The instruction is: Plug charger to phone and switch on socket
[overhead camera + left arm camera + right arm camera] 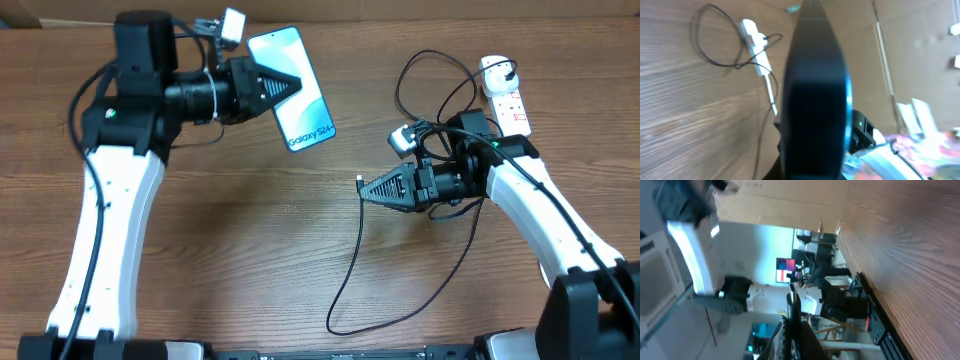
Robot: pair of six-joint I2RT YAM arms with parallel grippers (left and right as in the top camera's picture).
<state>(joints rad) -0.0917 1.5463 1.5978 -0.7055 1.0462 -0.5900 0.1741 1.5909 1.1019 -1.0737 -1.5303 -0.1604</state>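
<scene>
While left pincer [288,86] clamps phone [305,108] edge high above counter [250,220], we see right pincer [366,188] pinched shut on charger [360,182] tip, well apart. Phone long axis diagonal, near end toward right pincer. Socket [507,98] far right.

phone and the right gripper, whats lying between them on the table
Nothing. In the overhead view, only bare wooden table separates the phone from the right gripper, which is pinching the charger by its tip.
</scene>
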